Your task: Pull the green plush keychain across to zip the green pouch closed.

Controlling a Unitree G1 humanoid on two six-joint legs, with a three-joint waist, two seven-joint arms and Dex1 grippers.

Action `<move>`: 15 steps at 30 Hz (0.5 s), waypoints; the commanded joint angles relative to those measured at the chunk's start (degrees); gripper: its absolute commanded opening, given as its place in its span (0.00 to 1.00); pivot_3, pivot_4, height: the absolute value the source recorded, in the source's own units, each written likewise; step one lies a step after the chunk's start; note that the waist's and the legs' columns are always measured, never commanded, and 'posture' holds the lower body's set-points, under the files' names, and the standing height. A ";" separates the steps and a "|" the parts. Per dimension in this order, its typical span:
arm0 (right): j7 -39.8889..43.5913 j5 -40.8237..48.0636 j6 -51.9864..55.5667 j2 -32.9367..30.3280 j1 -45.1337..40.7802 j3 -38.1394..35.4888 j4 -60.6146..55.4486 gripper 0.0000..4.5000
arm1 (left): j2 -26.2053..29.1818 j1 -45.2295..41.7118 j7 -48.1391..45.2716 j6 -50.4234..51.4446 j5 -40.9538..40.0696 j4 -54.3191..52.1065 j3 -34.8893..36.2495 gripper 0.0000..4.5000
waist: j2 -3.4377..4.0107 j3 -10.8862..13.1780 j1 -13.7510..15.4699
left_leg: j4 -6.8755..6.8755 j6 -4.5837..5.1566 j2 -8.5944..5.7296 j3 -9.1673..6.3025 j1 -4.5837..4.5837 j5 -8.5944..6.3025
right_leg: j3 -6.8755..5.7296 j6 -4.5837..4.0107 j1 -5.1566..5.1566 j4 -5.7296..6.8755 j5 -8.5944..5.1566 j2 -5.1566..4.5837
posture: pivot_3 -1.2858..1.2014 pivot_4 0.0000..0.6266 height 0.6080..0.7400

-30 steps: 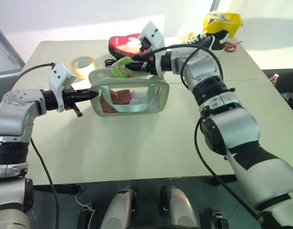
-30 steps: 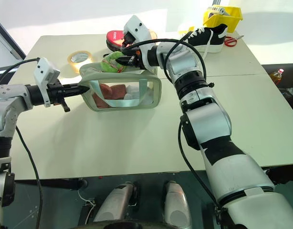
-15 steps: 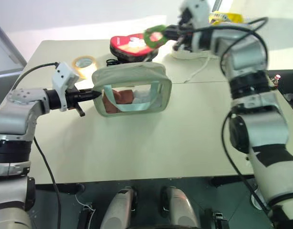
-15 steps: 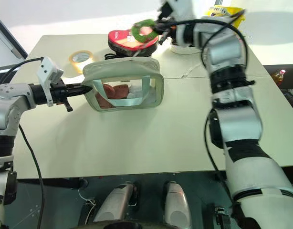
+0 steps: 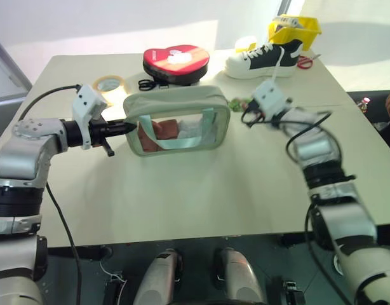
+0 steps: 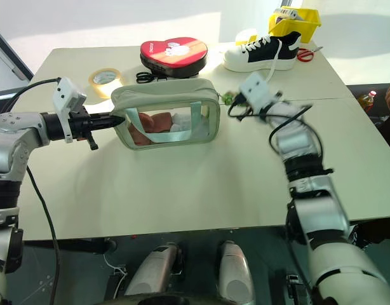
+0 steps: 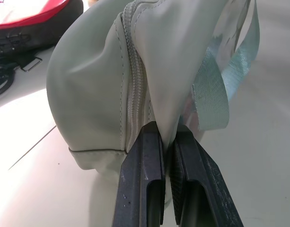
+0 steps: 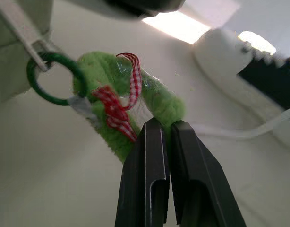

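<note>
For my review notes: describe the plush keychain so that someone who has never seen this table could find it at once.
Start at the green pouch standing mid-table. Off its end on the robot's right, toward the sneaker, the right gripper pinches the green plush keychain. It is small, fuzzy and lime green with a red checked ribbon, hanging by a green ring from the zipper pull.

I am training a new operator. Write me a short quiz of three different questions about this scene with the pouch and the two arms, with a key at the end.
1. True or false: the right gripper is shut on the green plush keychain.
2. What does the left gripper pinch?
A. the tape roll
B. the end of the green pouch
C. the sneaker
3. Fill in: behind the pouch lies a red ____-shaped box.

Key
1. True; its jaws clamp the plush beside the pouch's right end.
2. B; the fabric next to the zipper sits between the jaws.
3. heart
</note>
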 commanded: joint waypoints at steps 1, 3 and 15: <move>-1.68 1.97 2.09 1.80 0.25 -2.03 -0.89 0.01 | 1.85 -1.45 0.02 -0.41 0.43 -0.29 1.51 0.00 | 0.01 0.01 0.08 | 0.01 0.00 0.00 0.00 0.00 0.00 | 0.00 0.00 0.00 0.00 0.00 0.00 | 0.52 0.24 1.00; -0.36 2.76 3.66 2.87 1.31 -1.37 -2.47 0.01 | 1.89 -1.36 -0.01 -0.48 0.49 -0.29 1.56 0.00 | 0.01 0.01 0.09 | 0.03 0.01 0.00 0.00 0.00 0.00 | 0.01 0.00 0.00 0.00 0.00 0.01 | 0.52 0.24 1.00; 17.94 12.10 10.95 -10.24 -6.28 -5.13 -10.74 0.79 | 1.26 -3.63 0.18 -1.62 0.81 3.16 2.41 0.25 | 0.02 0.02 0.44 | 0.07 0.04 -0.01 0.01 0.00 -0.02 | -0.01 0.03 0.02 -0.03 -0.01 0.01 | 0.52 0.24 1.00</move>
